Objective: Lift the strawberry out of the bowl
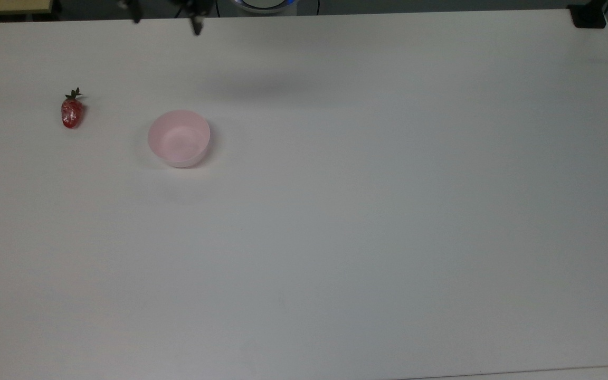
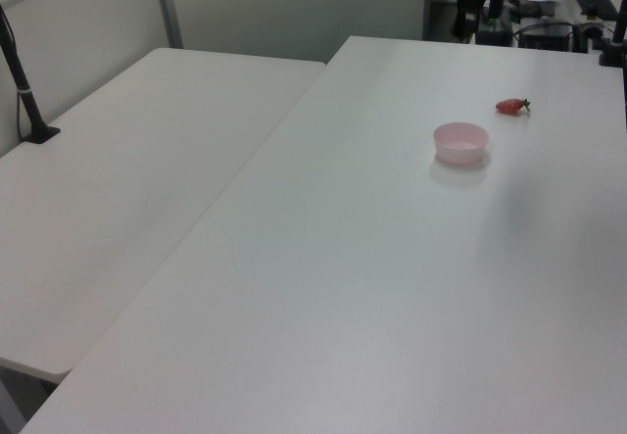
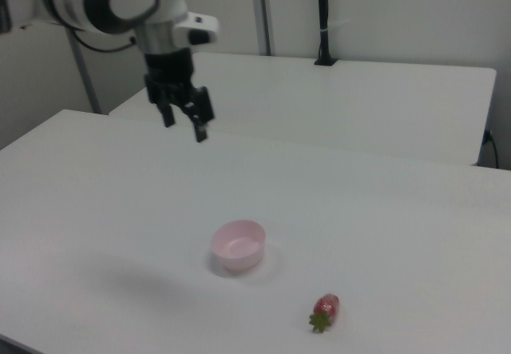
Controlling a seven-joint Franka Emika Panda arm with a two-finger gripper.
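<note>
Strawberry (image 1: 72, 112) is out of the bowl (image 1: 179, 138), lying on its side on the white table (image 1: 367, 221), well apart from the bowl on the top view's left. Green stem end points toward the top view's upper edge. In the left view the strawberry (image 2: 510, 107) sits beyond the bowl (image 2: 461, 142) and slightly to the left view's right; in the right view the strawberry (image 3: 326, 309) is nearer the camera than the bowl (image 3: 238, 245) and to the right view's right, stem toward the lower left.

Bowl is upright, nothing inside it, pale pink, plain sides.

Gripper (image 3: 183, 121) is in the air, high above the table, holding nothing. Fingers (image 3: 201, 127) are spread with a clear gap between them, pointing down. In the right view it hangs above and to the right view's left of the bowl, not over the strawberry. In the top view just the finger tips of the gripper (image 1: 165, 21) show at the upper edge, with a soft shadow on the table below them.

A second white table (image 2: 127, 199) stands beside the first, with a black post (image 2: 22, 81) on it.
</note>
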